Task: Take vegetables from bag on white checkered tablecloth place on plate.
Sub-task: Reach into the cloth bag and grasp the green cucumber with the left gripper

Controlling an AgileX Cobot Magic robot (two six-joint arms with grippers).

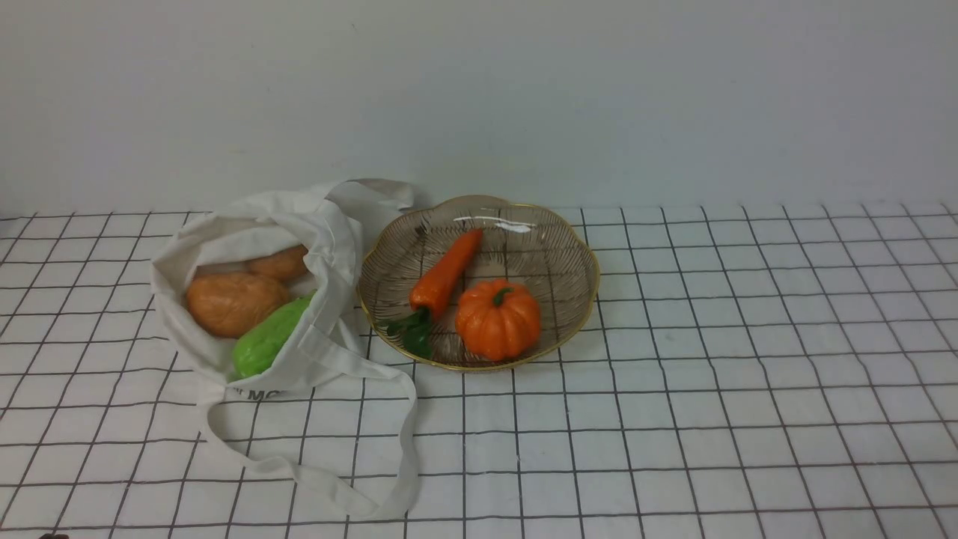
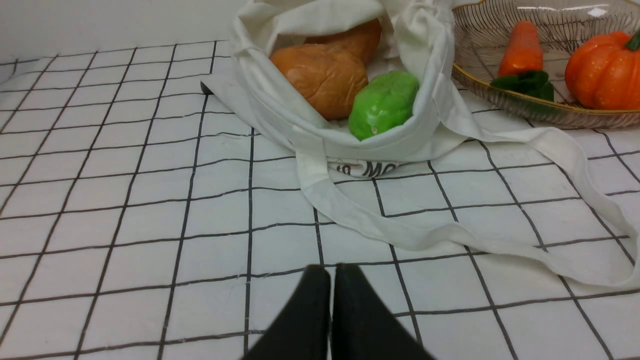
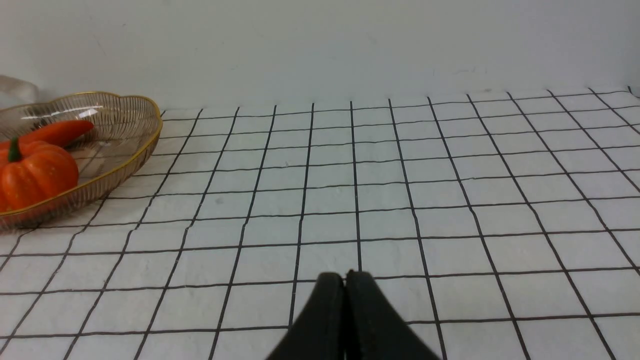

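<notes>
A glossy light-green gourd (image 1: 266,340) and two tan-orange potatoes (image 1: 233,302) lie in the open off-white bag (image 1: 329,224) on the checkered counter (image 1: 673,419). The bag is just beside the gold-rimmed plate (image 1: 591,288), which holds a carrot (image 1: 445,273) and a pumpkin (image 1: 498,318). The left end effector (image 2: 332,272) and right end effector (image 3: 345,277) hover closed, empty.

White checkered tablecloth (image 1: 673,419) bears bag (image 1: 329,232) and plate (image 1: 570,254) (side by side).

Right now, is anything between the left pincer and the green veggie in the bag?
Yes. The front edge of the off-white cloth bag and its long strap lie between the shut left pincer and the light-green wrinkled gourd. From above, the gourd looks uncovered.
</notes>
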